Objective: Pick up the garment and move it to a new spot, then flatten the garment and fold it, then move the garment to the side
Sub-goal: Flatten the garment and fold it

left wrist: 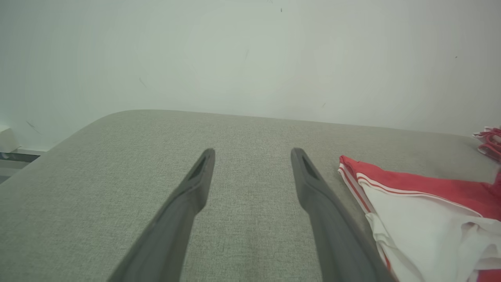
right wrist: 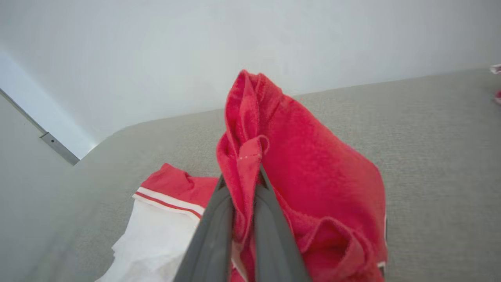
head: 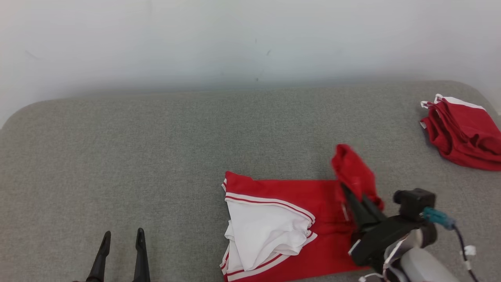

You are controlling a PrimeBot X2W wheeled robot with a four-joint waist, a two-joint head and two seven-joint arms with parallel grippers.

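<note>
Red fabric with white trim: the garment lies on the grey padded surface, right of centre and near the front edge, with white cloth bunched on its left half. The right gripper is closed on a red fold at the garment's right end. That fold stands raised above the rest, which lies on the surface. The left gripper is at the lower left, fingers spread apart, holding nothing, clear of the garment. A second red garment lies bunched at the far right edge, well apart.
</note>
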